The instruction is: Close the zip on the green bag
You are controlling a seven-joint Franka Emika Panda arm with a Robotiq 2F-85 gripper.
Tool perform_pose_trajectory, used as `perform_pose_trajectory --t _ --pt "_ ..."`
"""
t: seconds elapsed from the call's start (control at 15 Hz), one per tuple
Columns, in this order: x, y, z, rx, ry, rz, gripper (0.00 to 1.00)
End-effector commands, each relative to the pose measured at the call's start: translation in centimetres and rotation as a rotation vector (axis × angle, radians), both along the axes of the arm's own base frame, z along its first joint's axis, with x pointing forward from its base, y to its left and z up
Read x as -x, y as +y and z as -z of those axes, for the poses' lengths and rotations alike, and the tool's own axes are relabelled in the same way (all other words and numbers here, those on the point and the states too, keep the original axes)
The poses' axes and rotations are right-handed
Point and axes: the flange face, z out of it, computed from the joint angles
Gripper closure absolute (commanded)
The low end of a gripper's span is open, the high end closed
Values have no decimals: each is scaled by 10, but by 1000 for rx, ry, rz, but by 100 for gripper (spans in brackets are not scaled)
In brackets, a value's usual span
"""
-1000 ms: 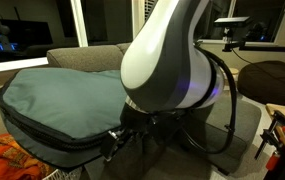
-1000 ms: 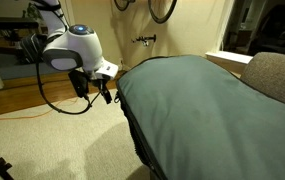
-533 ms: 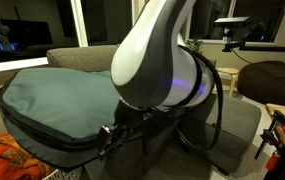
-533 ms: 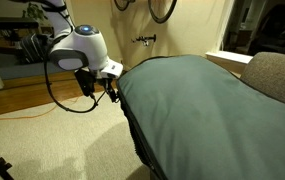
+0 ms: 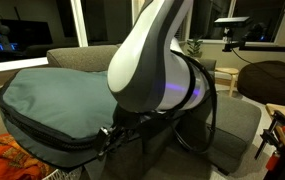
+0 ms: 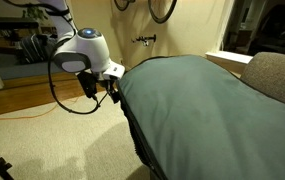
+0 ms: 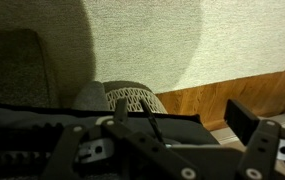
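The hand (image 6: pixel 109 93) hangs with its jaws spread wide, gripping nothing, just beside the rounded end of the green bag (image 6: pixel 202 100). Whether it touches the trim cannot be told. The bag lies flat across the grey sofa (image 6: pixel 278 72), its long axis running away from the hand. The zip (image 6: pixel 132 128) follows the black side edge lengthwise from that end.

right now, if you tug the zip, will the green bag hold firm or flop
Probably floppy: the green bag is soft fabric draped over the sofa. Its edge by the zip would likely buckle when pulled. Being so large, it probably won't slide much.
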Motion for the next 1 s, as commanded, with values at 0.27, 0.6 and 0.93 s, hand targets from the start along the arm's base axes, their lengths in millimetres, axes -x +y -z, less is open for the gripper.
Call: perform_pose_trajectory --t 0.27,0.6,0.93 --pt "-1 -2 2 7 0 1 0" --pt "-2 -2 3 10 0 -1 0" --pt "-2 0 8 4 7 -8 0"
